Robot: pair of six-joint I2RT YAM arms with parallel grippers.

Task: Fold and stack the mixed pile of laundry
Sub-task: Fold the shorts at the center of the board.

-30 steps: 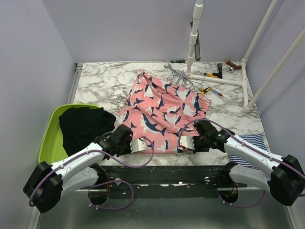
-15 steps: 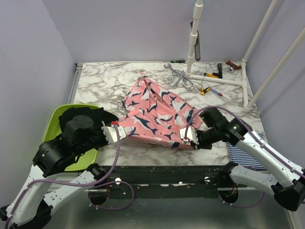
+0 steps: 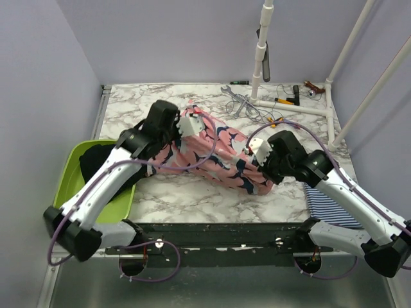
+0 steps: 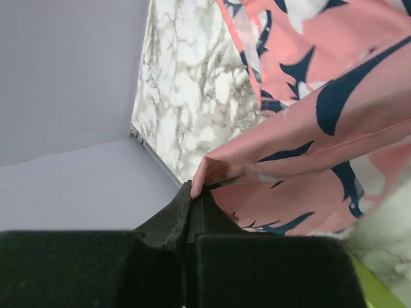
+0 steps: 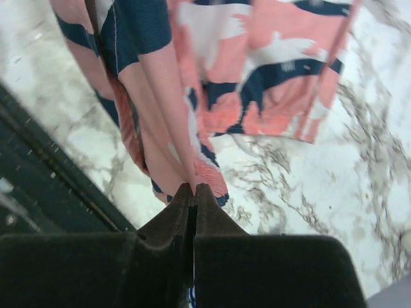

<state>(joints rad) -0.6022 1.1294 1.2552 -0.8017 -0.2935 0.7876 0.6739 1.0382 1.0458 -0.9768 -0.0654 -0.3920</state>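
Pink garment, pinched by only a thin hem in left gripper and right gripper, may slip free mid-fold, we judge.

We see a robot test room, like a lab. Plain purple walls box in a marble table. At the upper right, hand tools lie beside white pipes.
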